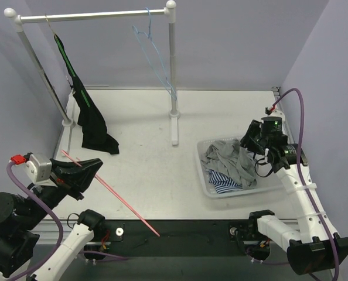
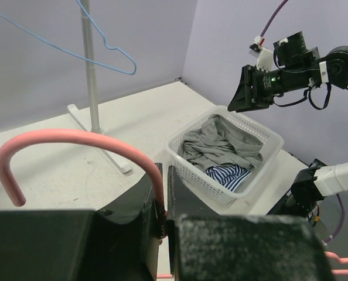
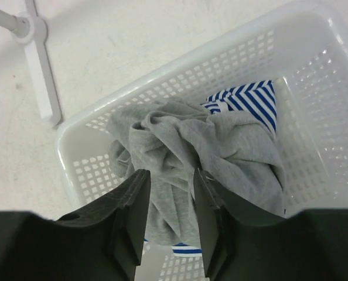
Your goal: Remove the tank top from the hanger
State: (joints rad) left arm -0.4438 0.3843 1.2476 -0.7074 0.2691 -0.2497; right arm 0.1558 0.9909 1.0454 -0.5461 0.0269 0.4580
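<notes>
My left gripper (image 1: 94,165) is shut on a pink hanger (image 1: 121,199), near the table's front left. In the left wrist view the hanger's hook (image 2: 74,137) curves up from between the closed fingers of that gripper (image 2: 162,170); the hanger is bare. A crumpled grey tank top (image 1: 229,158) lies in the white basket (image 1: 204,186). My right gripper (image 1: 248,144) is open just above it, and in the right wrist view the gripper (image 3: 171,178) is empty, with the grey cloth (image 3: 221,146) seen between the fingers. From the left wrist view this gripper (image 2: 247,93) hovers over the basket.
A blue-and-white striped garment (image 1: 224,182) lies under the grey one. A white clothes rack (image 1: 173,70) stands at the back with an empty blue wire hanger (image 1: 156,58) and a black garment with green trim (image 1: 92,123) hanging at the left, its hem on the table.
</notes>
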